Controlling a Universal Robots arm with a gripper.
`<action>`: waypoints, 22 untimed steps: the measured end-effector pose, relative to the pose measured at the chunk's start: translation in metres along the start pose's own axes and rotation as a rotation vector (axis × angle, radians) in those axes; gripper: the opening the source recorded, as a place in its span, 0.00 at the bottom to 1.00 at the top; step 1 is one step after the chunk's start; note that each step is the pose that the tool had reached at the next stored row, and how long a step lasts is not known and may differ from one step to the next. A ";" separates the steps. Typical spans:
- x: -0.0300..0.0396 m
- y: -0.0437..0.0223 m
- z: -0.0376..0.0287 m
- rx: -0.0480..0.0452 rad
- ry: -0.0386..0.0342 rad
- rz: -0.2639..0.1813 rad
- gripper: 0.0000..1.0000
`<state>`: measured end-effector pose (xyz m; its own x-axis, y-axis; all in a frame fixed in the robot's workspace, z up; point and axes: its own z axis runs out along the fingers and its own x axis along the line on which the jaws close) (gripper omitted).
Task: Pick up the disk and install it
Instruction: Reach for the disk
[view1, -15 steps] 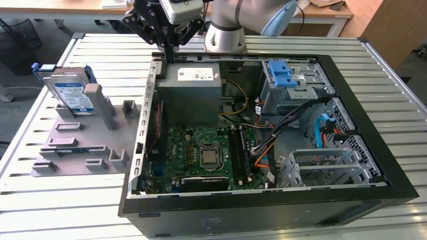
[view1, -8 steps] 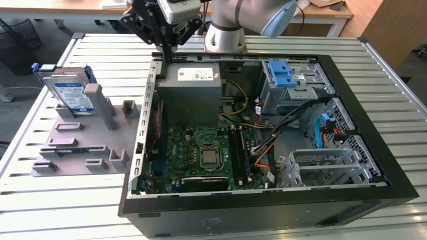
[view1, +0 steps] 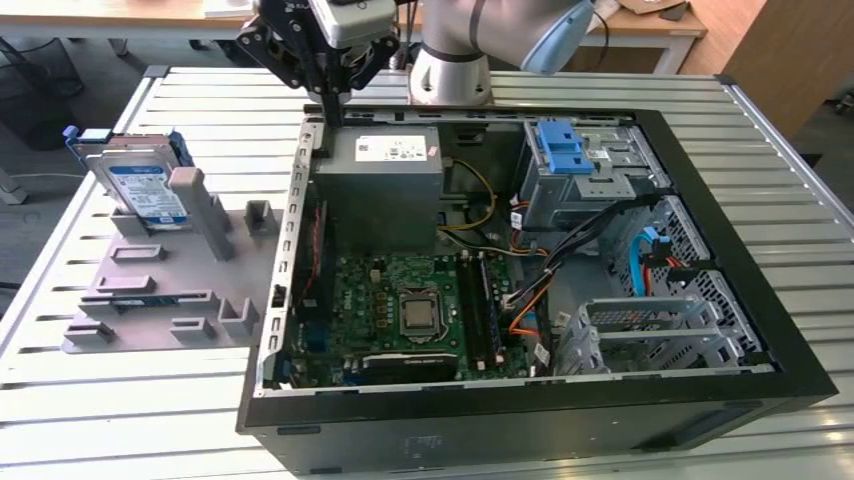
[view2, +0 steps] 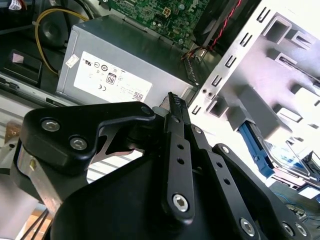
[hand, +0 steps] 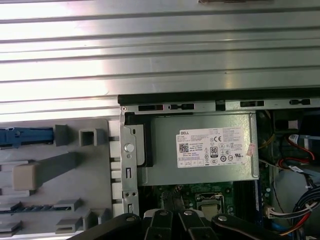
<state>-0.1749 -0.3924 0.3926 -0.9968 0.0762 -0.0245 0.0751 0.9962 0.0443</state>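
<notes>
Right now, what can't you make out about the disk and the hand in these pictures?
Disk, exterior view: lower part hidden behind the grey holder.
Disk, second wrist view: cut off by the picture's edge, partly behind the hand.
Hand, first wrist view: most of it cut off by the edge.

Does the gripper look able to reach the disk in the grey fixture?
Probably yes. The disk stands upright in the grey fixture, outside the computer case, with nothing over its top edge. The gripper, shut and empty, hangs above the case's edge.
</notes>
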 end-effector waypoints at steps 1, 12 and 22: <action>0.0004 0.0001 0.0000 0.0000 0.0000 0.000 0.11; 0.0056 0.0006 0.0001 0.0000 0.0000 0.000 0.11; 0.0102 0.0012 0.0001 0.0000 0.0000 0.000 0.11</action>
<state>-0.1850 -0.3904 0.3924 -0.9968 0.0762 -0.0244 0.0751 0.9962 0.0443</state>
